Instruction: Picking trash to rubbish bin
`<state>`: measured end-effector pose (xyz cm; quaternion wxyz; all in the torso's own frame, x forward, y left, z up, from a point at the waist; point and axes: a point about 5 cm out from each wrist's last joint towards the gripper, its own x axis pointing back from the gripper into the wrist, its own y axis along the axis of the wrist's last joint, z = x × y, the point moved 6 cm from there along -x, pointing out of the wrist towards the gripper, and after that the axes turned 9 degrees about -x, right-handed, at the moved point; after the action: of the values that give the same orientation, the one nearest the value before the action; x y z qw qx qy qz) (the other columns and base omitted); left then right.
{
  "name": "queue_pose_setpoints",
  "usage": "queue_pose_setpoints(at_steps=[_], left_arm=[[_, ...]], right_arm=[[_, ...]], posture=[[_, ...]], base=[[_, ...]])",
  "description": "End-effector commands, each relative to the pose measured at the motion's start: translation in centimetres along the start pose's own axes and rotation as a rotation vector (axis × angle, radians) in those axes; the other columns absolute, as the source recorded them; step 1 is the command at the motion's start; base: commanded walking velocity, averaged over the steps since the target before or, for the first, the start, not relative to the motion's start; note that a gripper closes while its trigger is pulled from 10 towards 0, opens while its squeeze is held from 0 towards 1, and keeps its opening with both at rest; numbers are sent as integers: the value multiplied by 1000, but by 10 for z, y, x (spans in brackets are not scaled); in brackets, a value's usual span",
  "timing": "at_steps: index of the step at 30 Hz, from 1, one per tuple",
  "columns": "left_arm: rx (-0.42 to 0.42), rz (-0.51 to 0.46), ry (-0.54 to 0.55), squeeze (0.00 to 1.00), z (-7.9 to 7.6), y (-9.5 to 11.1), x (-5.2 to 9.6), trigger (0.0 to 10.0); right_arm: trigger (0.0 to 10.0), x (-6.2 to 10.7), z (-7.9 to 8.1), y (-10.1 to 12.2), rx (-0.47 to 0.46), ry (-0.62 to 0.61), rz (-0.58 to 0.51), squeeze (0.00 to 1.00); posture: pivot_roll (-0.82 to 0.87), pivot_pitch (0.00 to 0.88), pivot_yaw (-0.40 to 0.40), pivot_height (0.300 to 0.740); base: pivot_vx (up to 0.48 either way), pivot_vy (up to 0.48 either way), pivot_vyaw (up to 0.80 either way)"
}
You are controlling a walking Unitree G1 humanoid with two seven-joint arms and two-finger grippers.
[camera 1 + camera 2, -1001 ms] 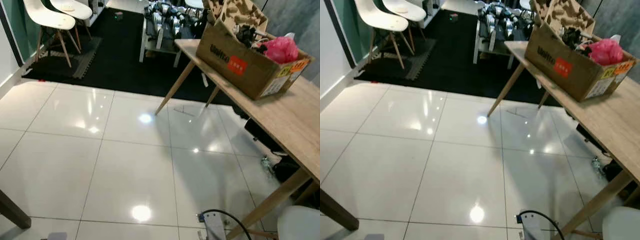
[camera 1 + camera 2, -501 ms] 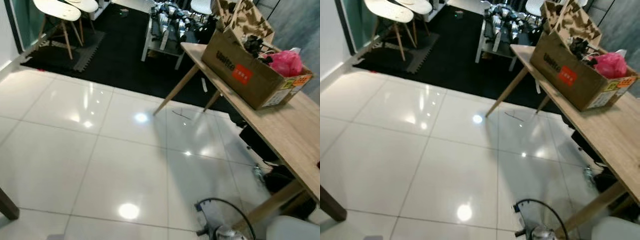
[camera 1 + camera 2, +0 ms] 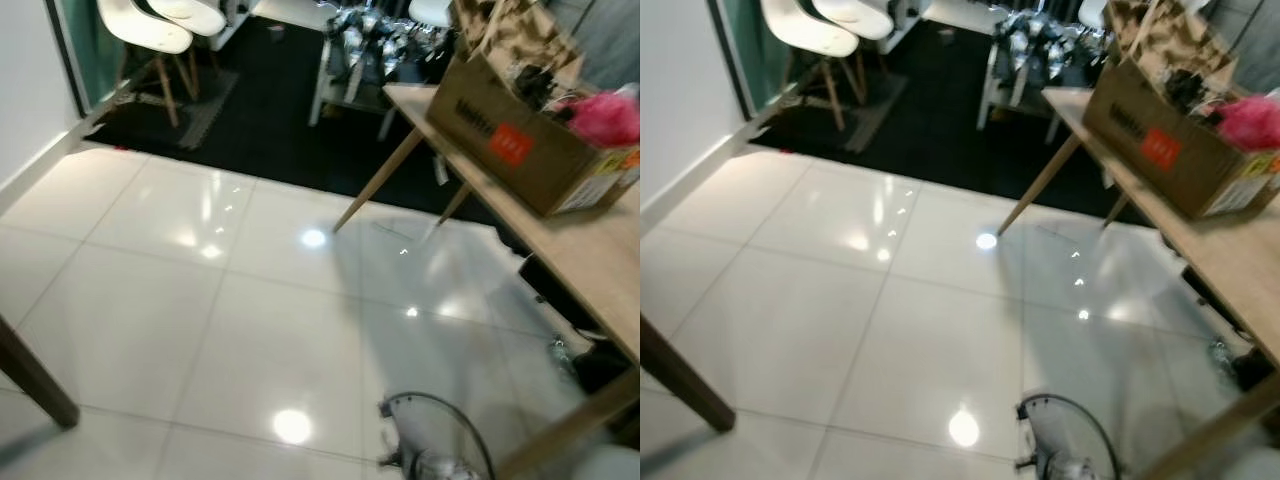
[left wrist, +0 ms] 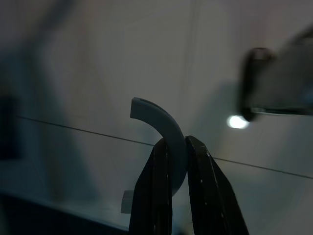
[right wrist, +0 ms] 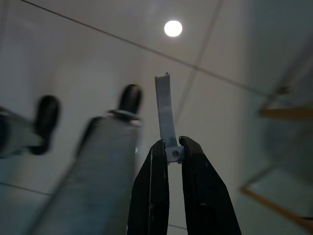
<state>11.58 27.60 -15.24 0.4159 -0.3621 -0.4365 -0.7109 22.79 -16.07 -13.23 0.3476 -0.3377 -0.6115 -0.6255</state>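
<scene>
- Gripping a curved grey plastic strip (image 4: 166, 129), the left gripper (image 4: 176, 147) had its two black fingers pressed tight on the middle of the strip's curve; the piece arched up and away from the fingertips, with pale floor tile behind it in the wrist view.
- The right gripper (image 5: 174, 146) was likewise closed, pinching a straight, narrow grey plastic piece (image 5: 165, 115) by a small block at its base; the piece stood up beyond the fingertips over the tile, beside a blurred grey leg ending in dark castors (image 5: 128, 98).
- Ahead lay a glossy white tiled floor (image 3: 200, 290) with ceiling-light glints, meeting a black mat (image 3: 270, 120) farther off.
- A light wooden table (image 3: 590, 260) ran along the robot's right side on slanted legs.
- On the table sat a brown cardboard box (image 3: 520, 150) carrying dark printed lettering, too blurred to read for sure, and a red square label (image 3: 511, 146); a white-and-orange sticker (image 3: 1252, 180) showed on its near end, its print illegible.
- A pink bag (image 3: 606, 116) and dark items poked out of the box.
- White chairs (image 3: 150, 30) stood at the far left on the mat.
- No rubbish bin could be made out.
- A black cable loop (image 3: 440, 430) arched over the robot's right gripper near the bottom edge.
- A dark wooden leg (image 3: 35, 375) crossed the lower left corner.
</scene>
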Motion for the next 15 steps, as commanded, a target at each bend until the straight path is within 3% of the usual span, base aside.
queue_pose_setpoints(at_steps=[1,4,8,9,11,12,15], left_arm=[[-75,-31,27,0,23,10,-1,10000],[-144,-96,65,0,47,38,-3,10000],[-193,-135,88,0,59,56,-3,10000],[-224,-184,96,0,65,77,-3,10000],[-239,-231,84,0,61,98,-2,10000],[-239,-231,84,0,61,98,-2,10000],[-210,-271,31,0,44,114,-2,10000]], right_arm=[[10000,2,-2,-19,-59,-24,39,0],[10000,3,0,-30,-99,-32,56,0],[10000,4,1,-35,-116,-37,63,0],[10000,4,0,-38,-123,-42,68,0],[10000,4,-1,-38,-132,-47,66,0],[10000,4,-1,-38,-132,-47,66,0],[10000,4,-3,-37,-131,-53,61,0]], posture=[[254,69,22,740],[245,59,52,740],[240,56,62,740],[232,52,68,740],[227,49,65,740],[227,49,65,740],[214,46,40,740]], base=[[0,0,0],[0,0,0],[0,0,0],[0,0,0],[0,0,0],[0,0,0],[0,0,0]])
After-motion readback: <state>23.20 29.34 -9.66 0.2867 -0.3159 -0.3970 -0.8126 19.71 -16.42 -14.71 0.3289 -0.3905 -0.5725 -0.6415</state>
